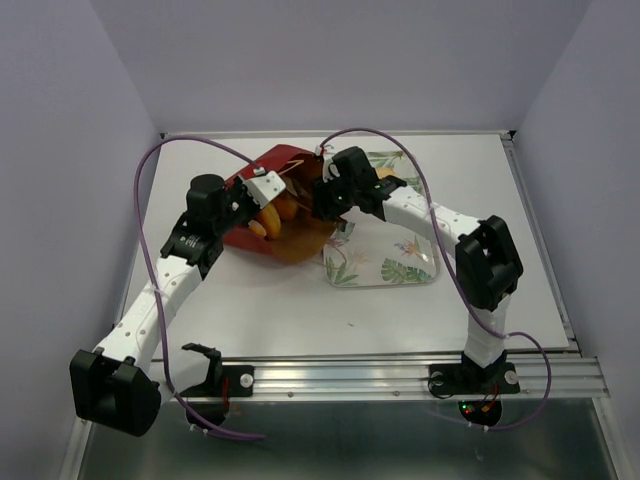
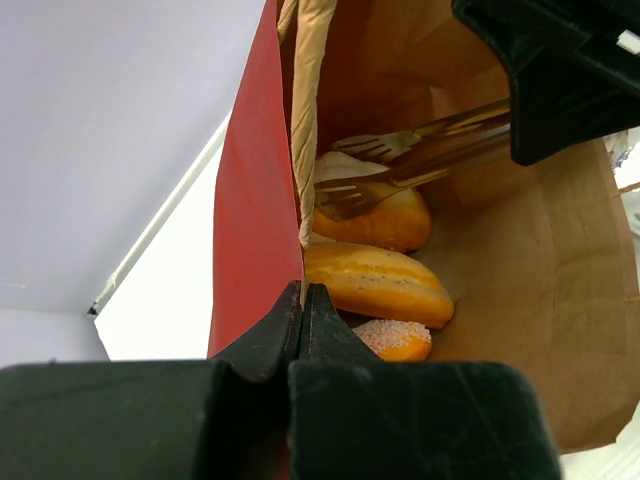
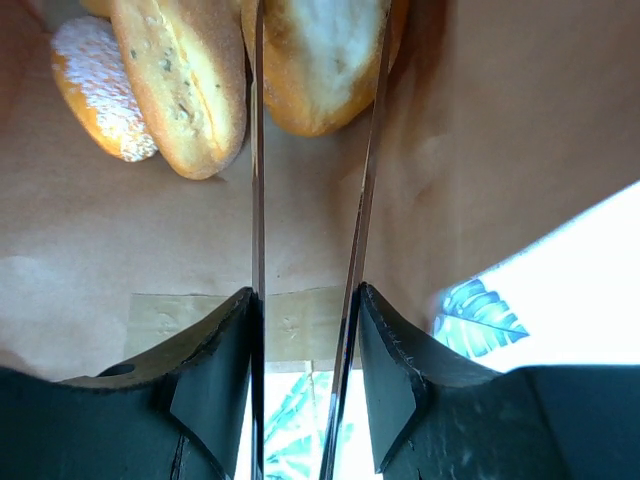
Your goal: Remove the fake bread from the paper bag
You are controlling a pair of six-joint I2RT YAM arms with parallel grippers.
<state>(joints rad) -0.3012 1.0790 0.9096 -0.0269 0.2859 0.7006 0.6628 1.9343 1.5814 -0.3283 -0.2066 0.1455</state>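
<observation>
The dark red paper bag (image 1: pixel 240 238) lies on its side, its mouth toward the tray, brown inside (image 3: pixel 480 130). My left gripper (image 2: pixel 302 300) is shut on the bag's red side wall (image 2: pixel 250 240) at the mouth. My right gripper (image 3: pixel 305 300) is shut on metal tongs (image 3: pixel 257 190) that reach into the bag. The tong tips (image 2: pixel 350 195) straddle a pale-topped bread piece (image 3: pixel 320 60). A seeded oblong loaf (image 3: pixel 180 80) and a sugar-topped round piece (image 3: pixel 95 85) lie beside it at the bag's bottom. Another bread piece lies on the back of the tray, behind my right gripper.
The leaf-patterned tray (image 1: pixel 400 265) lies right of the bag, under my right arm; its edge shows in the right wrist view (image 3: pixel 480 310). A purple cable (image 1: pixel 150 170) loops over the left side of the white table. Grey walls stand close on both sides.
</observation>
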